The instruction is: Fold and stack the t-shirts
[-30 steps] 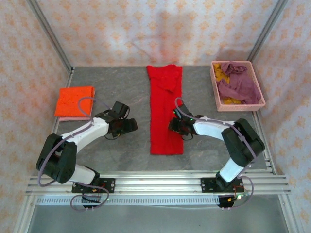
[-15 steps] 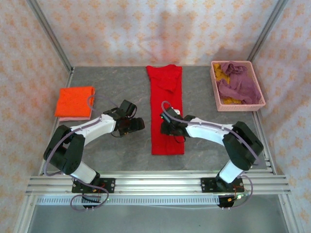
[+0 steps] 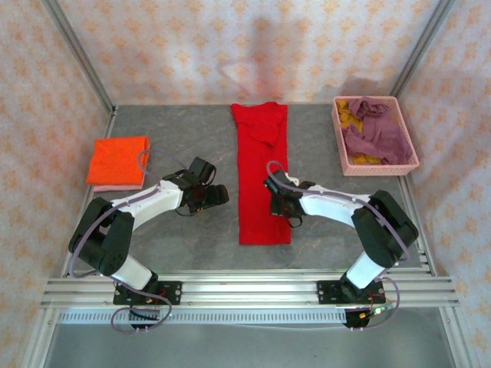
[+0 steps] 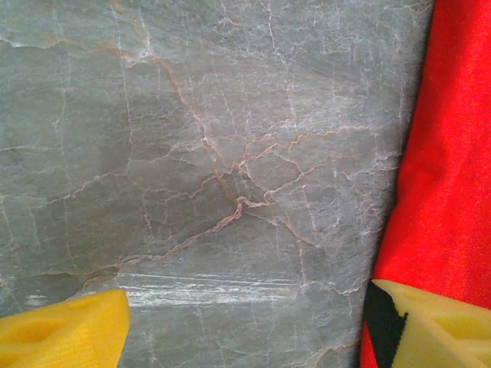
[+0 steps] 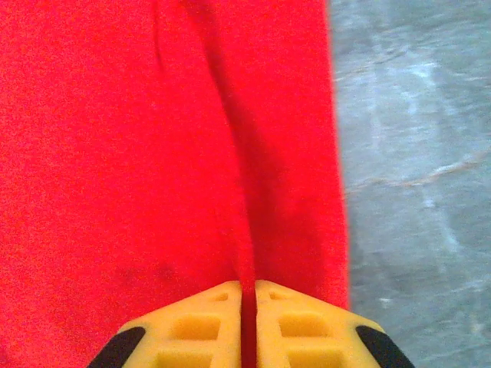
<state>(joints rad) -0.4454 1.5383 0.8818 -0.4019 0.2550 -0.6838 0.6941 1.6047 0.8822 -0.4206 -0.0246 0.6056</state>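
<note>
Right end effector (image 5: pixel 247 288): fingers pressed together on a raised fold of the red shirt (image 5: pixel 115 153) (the pinch sits near its right edge).
Left end effector (image 4: pixel 245 297): fingers wide apart above bare worktop (image 4: pixel 192 153), one finger over the shirt's left edge.
Red shirt: a long flat strip, mid-worktop, between the arms.
Orange shirt (image 3: pixel 117 159): folded, far left, lying on a pink shirt (image 3: pixel 115 186).
Basket (image 3: pixel 381 167): far right, holding a purple shirt (image 3: pixel 380 134) and a yellow shirt (image 3: pixel 351 113).

Left of frame, the orange t-shirt (image 3: pixel 117 159) hid most of the pink t-shirt (image 3: pixel 111 187); upper right, the mauve t-shirt (image 3: pixel 376 134) half buried the yellow t-shirt (image 3: pixel 367 159). The red t-shirt (image 5: pixel 153 153) overran the right wrist view's left edge.
</note>
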